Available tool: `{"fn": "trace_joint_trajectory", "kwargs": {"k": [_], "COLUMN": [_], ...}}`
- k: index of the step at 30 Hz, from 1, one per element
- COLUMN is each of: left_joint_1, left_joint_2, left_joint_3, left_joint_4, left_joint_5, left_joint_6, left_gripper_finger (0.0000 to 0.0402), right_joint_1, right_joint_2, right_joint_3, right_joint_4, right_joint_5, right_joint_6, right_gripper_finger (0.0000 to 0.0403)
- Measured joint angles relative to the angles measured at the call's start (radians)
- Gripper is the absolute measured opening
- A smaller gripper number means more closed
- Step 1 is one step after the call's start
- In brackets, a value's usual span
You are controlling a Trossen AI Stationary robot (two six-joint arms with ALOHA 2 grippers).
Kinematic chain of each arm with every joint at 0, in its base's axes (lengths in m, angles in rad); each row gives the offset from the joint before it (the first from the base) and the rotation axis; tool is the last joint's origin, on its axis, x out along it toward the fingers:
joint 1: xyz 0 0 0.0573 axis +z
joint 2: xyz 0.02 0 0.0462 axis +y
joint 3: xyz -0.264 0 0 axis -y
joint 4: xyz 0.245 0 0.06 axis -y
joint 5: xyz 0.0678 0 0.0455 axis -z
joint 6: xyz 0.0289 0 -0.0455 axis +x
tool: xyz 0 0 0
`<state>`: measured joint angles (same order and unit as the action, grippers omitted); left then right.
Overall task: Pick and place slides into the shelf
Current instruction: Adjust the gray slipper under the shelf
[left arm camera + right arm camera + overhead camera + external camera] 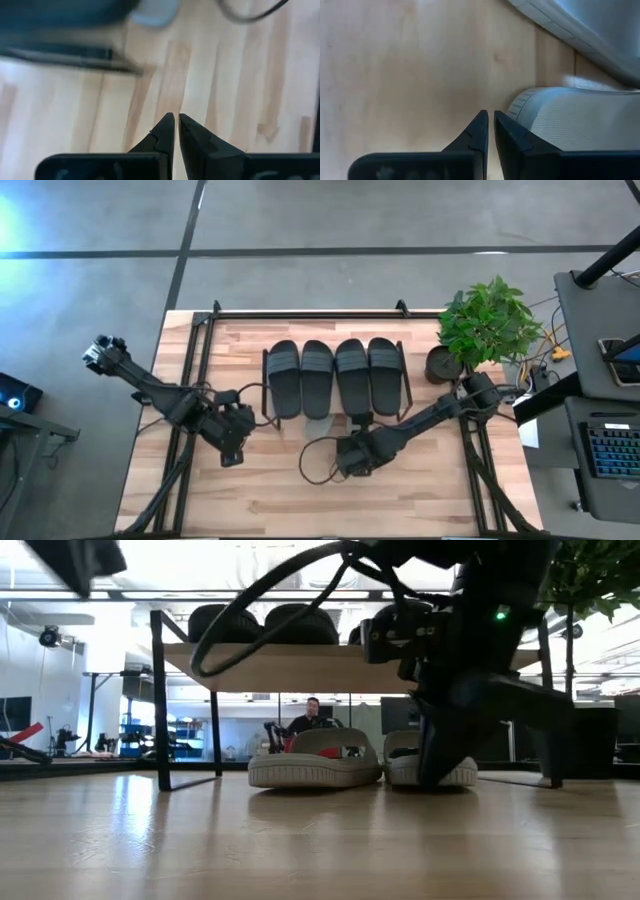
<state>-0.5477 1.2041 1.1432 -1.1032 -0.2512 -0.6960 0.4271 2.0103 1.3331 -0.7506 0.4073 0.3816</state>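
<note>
Now four dark slides lie side by side on the top board of the shelf, and two light grey slides sit on the table beneath it, seen best in the low view. So the placing looks nearly or wholly done, unless the light pair is meant to be nudged deeper under the board.

The right gripper hangs just in front of the shelf's near edge, its fingers closed together with nothing between them; its wrist view shows a pale slide just beside the fingertips, apparently not touching, though the angle is poor. The left gripper is moving near the shelf's left front corner, likewise closed and empty above bare wood.

Any further push calls for a low, level approach, since the top board overhangs the light pair and the black frame legs stand on either side. The near half of the table offers open room for both arms to draw back; the potted plant crowds the right arm's far side.
</note>
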Motion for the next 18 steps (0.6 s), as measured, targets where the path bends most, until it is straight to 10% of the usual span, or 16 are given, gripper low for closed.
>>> {"fn": "trace_joint_trajectory", "kwargs": {"k": [18], "left_joint_1": [-0.052], "left_joint_2": [0.029], "left_joint_3": [-0.475], "left_joint_4": [0.904], "left_joint_5": [-0.058], "left_joint_6": [-0.051], "left_gripper_finger": [0.0011], "right_joint_1": [0.064], "right_joint_2": [-0.108], "right_joint_3": [0.071], "right_joint_4": [0.010], "right_joint_5": [0.022], "right_joint_6": [-0.181], "right_gripper_finger": [0.0022]}}
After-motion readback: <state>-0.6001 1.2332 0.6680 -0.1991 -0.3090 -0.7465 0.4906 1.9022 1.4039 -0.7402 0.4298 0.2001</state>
